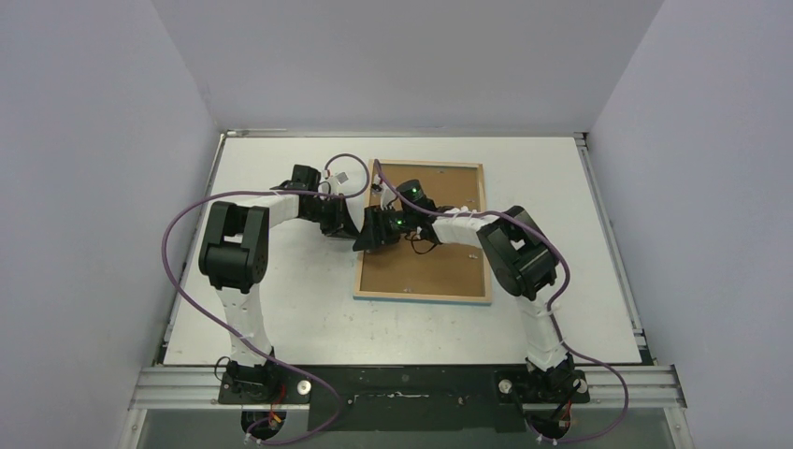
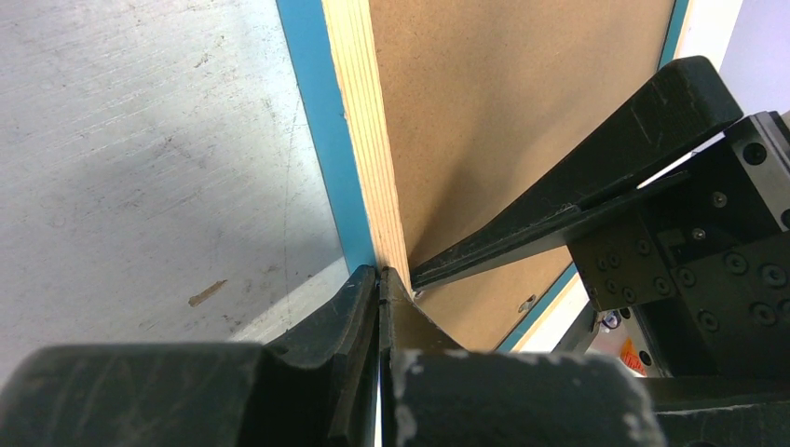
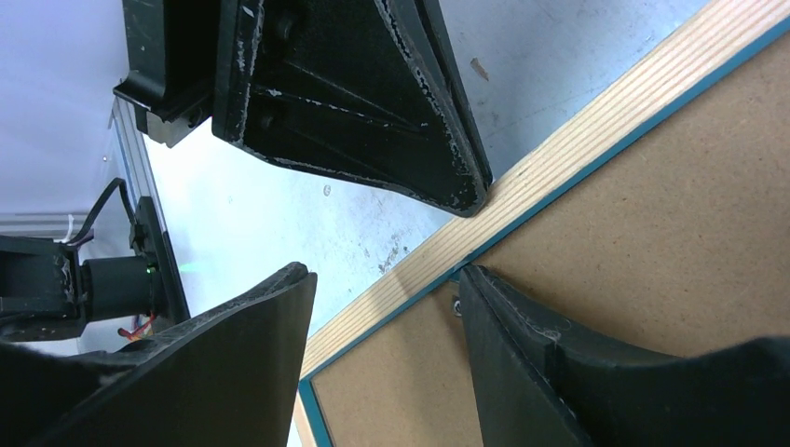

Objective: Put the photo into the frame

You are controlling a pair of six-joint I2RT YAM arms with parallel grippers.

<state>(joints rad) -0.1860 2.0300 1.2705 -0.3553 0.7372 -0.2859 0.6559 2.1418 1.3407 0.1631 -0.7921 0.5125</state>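
A: What can't you make out?
B: The photo. No view shows it. The brown board [image 1: 439, 267] fills the frame [image 1: 421, 297], so I cannot tell whether it lies beneath. From above, the two grippers merge into one dark clump at the frame's left rail [image 2: 368, 140], and their tips are hard to separate there. Both wrist views cut the frame off, showing only a stretch of it.

A: Where's the frame, then?
B: Flat on the table [image 1: 281, 309], about the middle, wooden back up. A thin blue edge shows along the rail.

A: And the grippers against it?
B: The left gripper [image 2: 380, 279] has its fingers pressed together with nothing between them, and its tip touches the wooden rail from the outer side. The right gripper [image 3: 384, 277] straddles the same rail just beside it, fingers apart. One finger [image 3: 522, 345] sits on the board side against the rail's inner edge. The other hangs over the table outside, with a gap to the wood. It clamps nothing.

A: Any writing?
B: An orange sticker [image 2: 633, 356] on the right gripper's body is half hidden, and its print is unreadable. A small pale tag [image 1: 343, 176] by the left arm is too small to read.
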